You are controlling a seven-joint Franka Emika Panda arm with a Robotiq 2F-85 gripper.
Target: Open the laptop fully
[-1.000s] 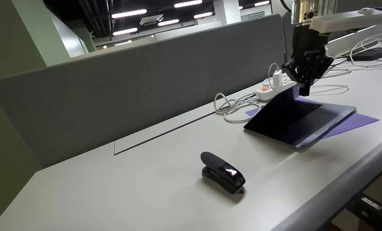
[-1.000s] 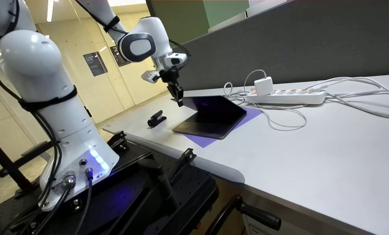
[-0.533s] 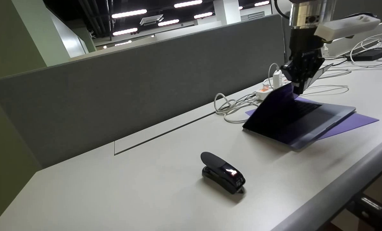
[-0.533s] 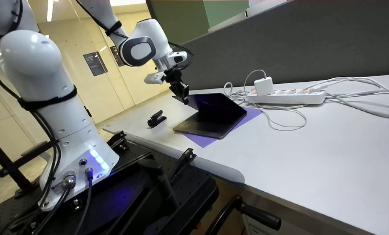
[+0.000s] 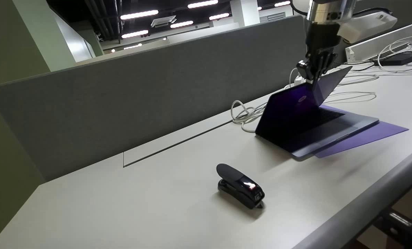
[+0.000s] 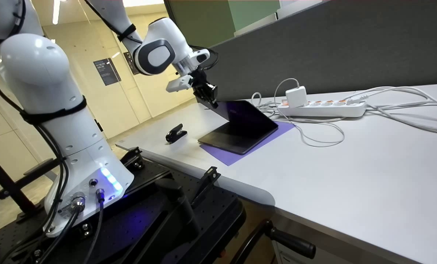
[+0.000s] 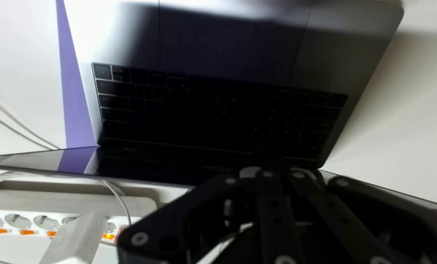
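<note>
The Robotiq gripper (image 5: pixel 312 83), jaws together, sits at the partly raised screen (image 5: pixel 283 109) of the laptop (image 5: pixel 334 129), apparently mid-push, with more backward pressure called for next.

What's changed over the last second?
The lid has swung farther open, and the laptop base shifted toward the partition. The gripper moved that way too; any grip on the lid is unclear. Purple sheet, stapler and power strip stayed put.
</note>
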